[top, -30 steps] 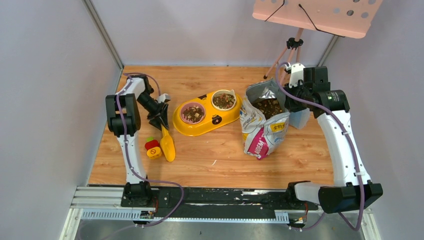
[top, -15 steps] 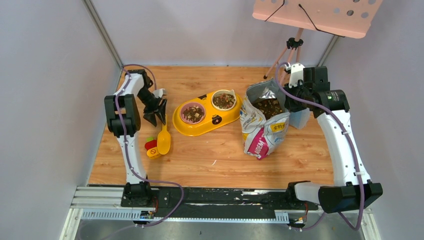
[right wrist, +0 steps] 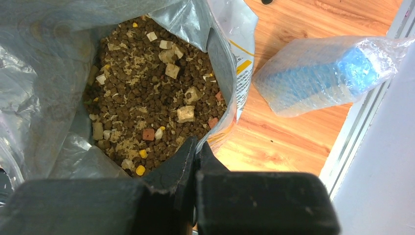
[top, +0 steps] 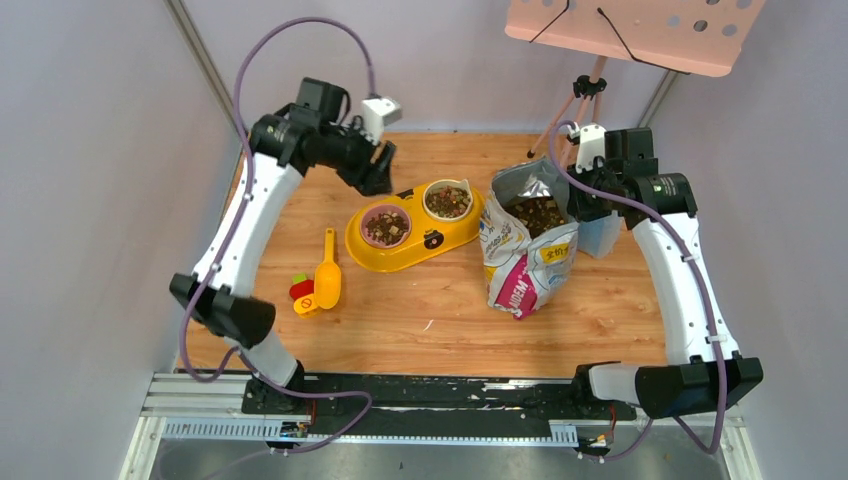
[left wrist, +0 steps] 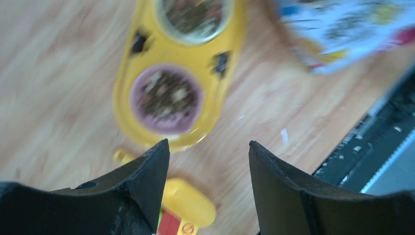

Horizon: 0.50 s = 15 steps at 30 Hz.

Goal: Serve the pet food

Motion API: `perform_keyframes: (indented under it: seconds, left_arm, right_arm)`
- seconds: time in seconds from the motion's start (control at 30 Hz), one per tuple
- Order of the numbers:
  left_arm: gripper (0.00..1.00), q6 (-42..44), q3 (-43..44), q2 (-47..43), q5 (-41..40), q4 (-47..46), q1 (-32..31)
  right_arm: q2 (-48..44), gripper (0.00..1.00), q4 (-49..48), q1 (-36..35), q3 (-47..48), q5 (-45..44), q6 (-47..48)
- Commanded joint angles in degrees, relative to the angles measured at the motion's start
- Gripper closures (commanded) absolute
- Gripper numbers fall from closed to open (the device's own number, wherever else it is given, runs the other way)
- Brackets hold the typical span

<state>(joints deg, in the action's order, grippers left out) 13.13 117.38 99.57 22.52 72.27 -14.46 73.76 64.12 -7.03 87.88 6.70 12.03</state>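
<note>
From above, the pet food (top: 540,213) lay as a brown heap inside the open foil bag (top: 525,265), which stood on the table (top: 450,320) right of a yellow feeder (top: 428,240); more of it sat in the feeder's pink bowl (top: 386,226) and white bowl (top: 447,200). The right claw (top: 582,203) was at the bag's far-right rim, with a bubble-wrapped packet (top: 600,238) just beside the bag. The left claw (top: 380,172) hung raised over the table's far-left part, well apart from the yellow scoop (top: 328,280), which lay flat left of the feeder, touching a small red-and-yellow block (top: 303,293). In the blurred left wrist view, the left claw (left wrist: 208,147) stood with its jaws apart and nothing between them, the feeder (left wrist: 234,29) and pink bowl (left wrist: 166,95) below, the scoop (left wrist: 188,205) at the bottom edge. In the right wrist view, the right claw (right wrist: 196,144) had its jaws pressed together on the rim of the bag (right wrist: 230,29), the pet food (right wrist: 147,103) filling the opening, the packet (right wrist: 318,73) on the table (right wrist: 274,142) to the right.
</note>
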Motion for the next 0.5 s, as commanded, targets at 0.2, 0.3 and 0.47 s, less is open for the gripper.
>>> perform_keyframes:
  seconds: [0.2,0.3,0.47]
  left_arm:
    - [0.22,-4.12,-12.85,-16.25,7.81,-26.47,-29.28]
    - [0.22,-7.51,-12.75,-13.84,6.25,-26.77,-34.12]
    - [0.21,-10.98,-11.65,-9.54,-0.93,-29.49,-42.61]
  right_arm:
    - [-0.5,0.99,-3.99,0.06,5.01,3.97,-1.7]
    - [-0.28,0.93,-4.21,0.06,4.14,4.94,-2.24]
    - [0.7,0.73,-4.18,-0.01,5.45,4.94,-3.92]
